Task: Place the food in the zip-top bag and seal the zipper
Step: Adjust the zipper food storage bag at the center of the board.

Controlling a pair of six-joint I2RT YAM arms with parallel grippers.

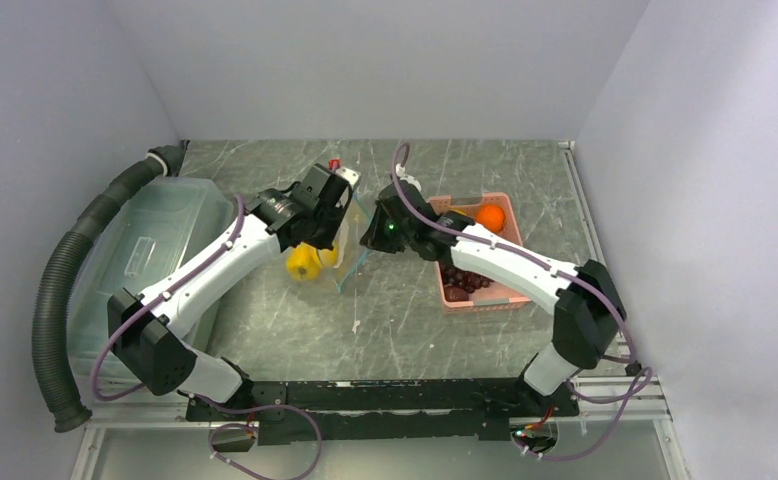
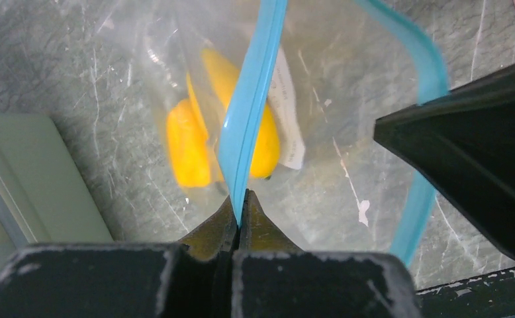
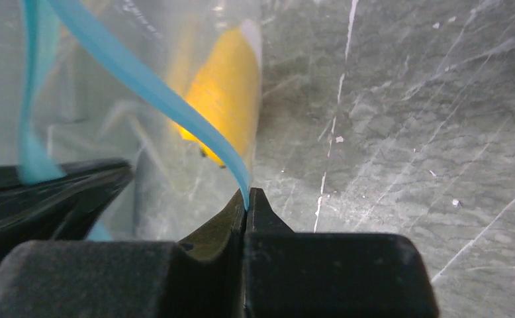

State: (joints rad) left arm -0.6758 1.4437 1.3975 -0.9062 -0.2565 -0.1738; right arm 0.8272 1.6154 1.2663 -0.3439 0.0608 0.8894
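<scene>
My left pincer [image 2: 240,199] is clenched on the zipper [image 2: 255,86], and my right pincer [image 3: 247,197] pinches its other lip. The zip-top bag [image 1: 351,226] sits mid bench [image 1: 405,322] with yellow pieces [image 2: 188,142] inside. The grape bunch [image 1: 465,280] and orange ball [image 1: 490,216] lie in the pink basket [image 1: 510,298] toward the right edge.

A teal-blue zipper [image 2: 251,99] edges the clear zip-top bag [image 2: 347,86]; yellow food [image 2: 188,142], pink basket [image 1: 480,304], orange ball [image 1: 490,217].

Grape bunch [image 1: 463,284] half hidden under right arm [image 1: 510,262].

Grey marbled table [image 1: 415,320], plain pale walls [image 1: 365,60]
</scene>
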